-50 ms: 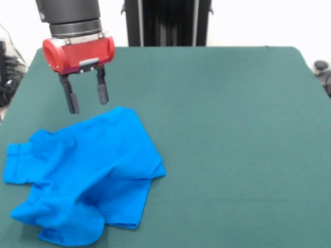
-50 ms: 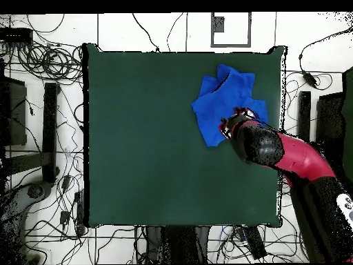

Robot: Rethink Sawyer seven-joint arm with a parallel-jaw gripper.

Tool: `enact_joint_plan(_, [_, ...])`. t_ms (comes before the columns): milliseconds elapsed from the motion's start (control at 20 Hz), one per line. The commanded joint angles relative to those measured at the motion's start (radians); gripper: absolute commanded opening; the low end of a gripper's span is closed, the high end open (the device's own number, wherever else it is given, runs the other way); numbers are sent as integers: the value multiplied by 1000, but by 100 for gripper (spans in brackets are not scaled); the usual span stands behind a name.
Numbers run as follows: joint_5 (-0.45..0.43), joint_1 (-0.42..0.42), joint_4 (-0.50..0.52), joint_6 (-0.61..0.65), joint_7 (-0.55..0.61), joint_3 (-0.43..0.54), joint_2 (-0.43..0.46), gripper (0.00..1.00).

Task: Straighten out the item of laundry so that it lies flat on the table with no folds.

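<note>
The item of laundry (image 1: 88,173) is a bright blue T-shirt lying rumpled on the table (image 1: 227,134) at the front view's left, with folds and a sleeve doubled under near the front edge. In the overhead view the shirt (image 2: 224,100) lies near the far right corner. My gripper (image 1: 88,103) hangs above the shirt's far edge, its two dark fingers (image 1: 102,92) apart and holding nothing. From above, the red arm (image 2: 296,155) covers part of the shirt's near side.
Dark green felt stretches wide to the right of the shirt in the front view. Cables and equipment (image 2: 41,103) lie on the floor round the table. A black pedestal (image 1: 165,23) stands behind the far edge.
</note>
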Motion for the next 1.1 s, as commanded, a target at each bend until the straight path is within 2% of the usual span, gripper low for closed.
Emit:
enact_joint_plan(50, [63,65,109,-45,337,-61,39,100])
enact_joint_plan(350, [82,81,123,-99,394,-93,45,100])
enact_joint_plan(800, [125,93,108,-126,403,-93,83,100])
enact_joint_plan(1100, [169,128,121,-171,457,-156,101,100])
